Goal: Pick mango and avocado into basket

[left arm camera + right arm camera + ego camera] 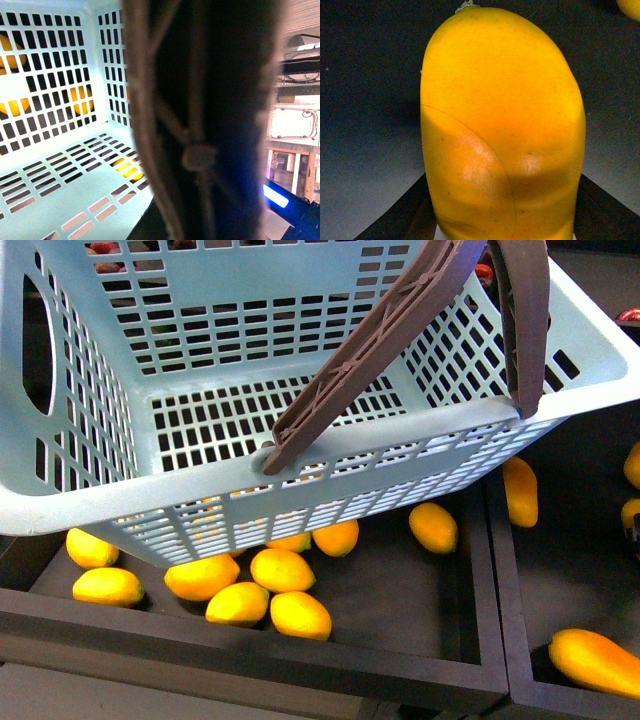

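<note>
The turquoise basket point(90, 495) fills the front view, lifted and tilted above a tray of mangoes, with its two brown handles point(370, 345) raised. It is empty inside. In the left wrist view one handle point(200, 125) fills the middle, with the basket's slotted wall point(50, 65) beside it. My left gripper is shut on that handle and its fingers are hidden. In the right wrist view my right gripper point(502, 225) is shut on a yellow-orange mango point(500, 125), with dark fingers point(402, 217) on either side of it. No avocado is in view.
Several loose mangoes point(283, 570) lie in a black tray point(400, 670) under the basket. A divider point(497, 570) separates it from another tray on the right holding more mangoes point(598, 660). Red fruit point(105, 248) shows beyond the basket's far rim.
</note>
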`<move>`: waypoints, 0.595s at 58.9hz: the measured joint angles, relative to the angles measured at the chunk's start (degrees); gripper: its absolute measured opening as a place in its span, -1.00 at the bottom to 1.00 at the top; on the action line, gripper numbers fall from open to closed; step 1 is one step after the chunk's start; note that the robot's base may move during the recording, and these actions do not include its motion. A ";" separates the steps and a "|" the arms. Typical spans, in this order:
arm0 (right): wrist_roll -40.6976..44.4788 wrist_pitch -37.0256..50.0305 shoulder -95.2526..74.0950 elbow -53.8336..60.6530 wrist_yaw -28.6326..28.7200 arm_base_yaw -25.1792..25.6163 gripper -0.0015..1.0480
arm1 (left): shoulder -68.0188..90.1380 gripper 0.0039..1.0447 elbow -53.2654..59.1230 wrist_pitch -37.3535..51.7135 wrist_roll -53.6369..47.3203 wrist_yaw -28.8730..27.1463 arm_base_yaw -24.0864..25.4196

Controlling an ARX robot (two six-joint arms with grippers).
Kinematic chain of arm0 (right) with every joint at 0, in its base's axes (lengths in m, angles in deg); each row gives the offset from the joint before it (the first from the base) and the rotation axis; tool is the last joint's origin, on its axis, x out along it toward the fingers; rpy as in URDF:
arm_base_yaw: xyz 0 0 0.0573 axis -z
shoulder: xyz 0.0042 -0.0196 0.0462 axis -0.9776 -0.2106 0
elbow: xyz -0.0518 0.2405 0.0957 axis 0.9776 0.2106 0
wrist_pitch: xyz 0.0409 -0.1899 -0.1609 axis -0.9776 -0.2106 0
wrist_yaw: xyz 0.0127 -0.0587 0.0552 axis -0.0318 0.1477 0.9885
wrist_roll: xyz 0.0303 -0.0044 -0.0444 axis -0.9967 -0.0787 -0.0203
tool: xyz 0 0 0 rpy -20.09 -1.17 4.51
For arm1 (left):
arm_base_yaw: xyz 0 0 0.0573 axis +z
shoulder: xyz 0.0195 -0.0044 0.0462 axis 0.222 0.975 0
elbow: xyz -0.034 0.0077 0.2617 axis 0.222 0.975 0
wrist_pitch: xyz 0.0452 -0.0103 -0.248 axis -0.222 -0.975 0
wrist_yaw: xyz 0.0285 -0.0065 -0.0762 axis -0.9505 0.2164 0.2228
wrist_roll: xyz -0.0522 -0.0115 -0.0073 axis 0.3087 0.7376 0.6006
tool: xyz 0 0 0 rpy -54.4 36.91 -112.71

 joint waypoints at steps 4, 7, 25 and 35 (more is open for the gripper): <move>-0.04 1.79 2.14 3.52 1.22 0.46 0.19 | 0.00 -0.91 0.00 0.00 0.00 -0.02 0.00; 0.13 3.15 3.93 6.01 2.10 0.79 0.19 | 0.00 -0.91 0.00 0.00 -0.02 -0.02 0.00; 2.60 9.03 23.39 24.06 12.63 3.13 0.17 | 0.00 -0.91 0.00 0.00 0.00 0.00 0.00; 2.71 8.20 38.42 34.42 21.09 3.76 0.17 | 0.00 -0.91 0.00 0.00 0.00 0.02 0.00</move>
